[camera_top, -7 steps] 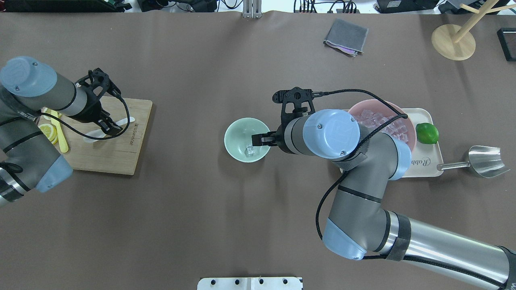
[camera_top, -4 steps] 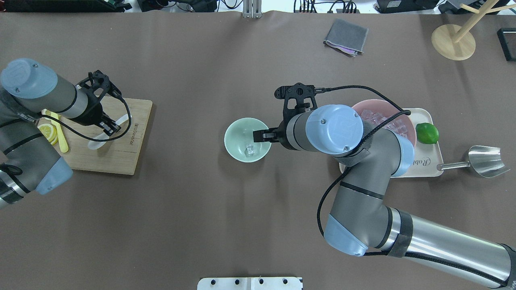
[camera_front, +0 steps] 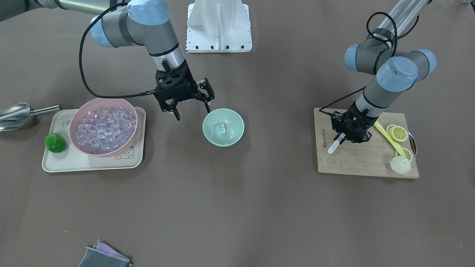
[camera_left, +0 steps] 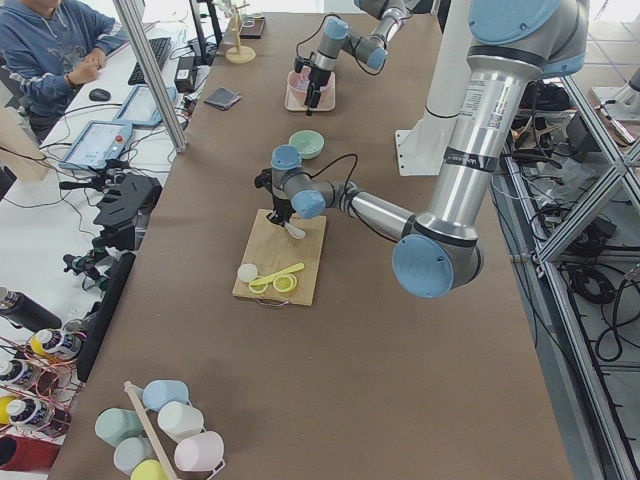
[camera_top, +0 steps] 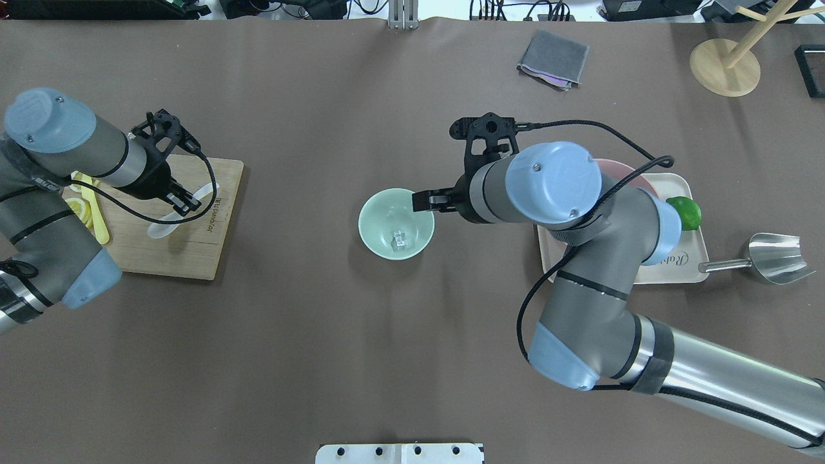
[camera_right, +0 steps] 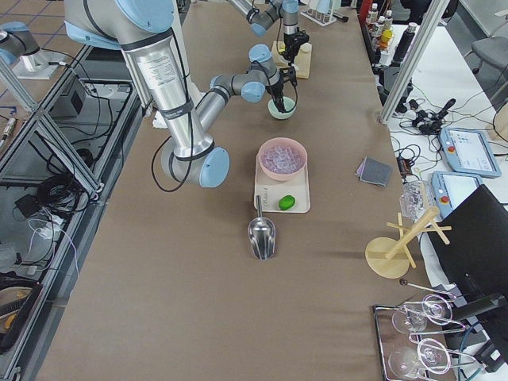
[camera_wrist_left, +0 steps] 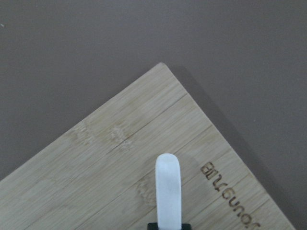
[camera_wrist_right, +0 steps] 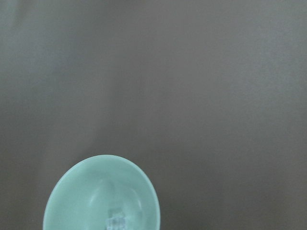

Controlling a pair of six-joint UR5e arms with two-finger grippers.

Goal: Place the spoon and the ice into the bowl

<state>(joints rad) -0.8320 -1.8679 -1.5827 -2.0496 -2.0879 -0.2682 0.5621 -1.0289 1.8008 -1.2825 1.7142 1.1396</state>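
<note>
Wooden cutting board (camera_top: 193, 251) is over on the left. Green bowl (camera_top: 374, 216) sits mid-table, with the right gripper (camera_front: 193, 112) spread wide just beside its rim. Left gripper (camera_top: 185, 205) is clamped on the white spoon (camera_front: 334, 145) over the board. One ice cube (camera_top: 399, 240) lies in the bowl.

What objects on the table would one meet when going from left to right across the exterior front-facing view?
The steel scoop, lime, pink bowl, mint-green bowl, spoon, lemon slices.

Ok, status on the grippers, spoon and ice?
Right gripper open by bowl, one ice cube inside. Left gripper shut on spoon, over cutting board. Nothing between spoon and bowl.
</note>
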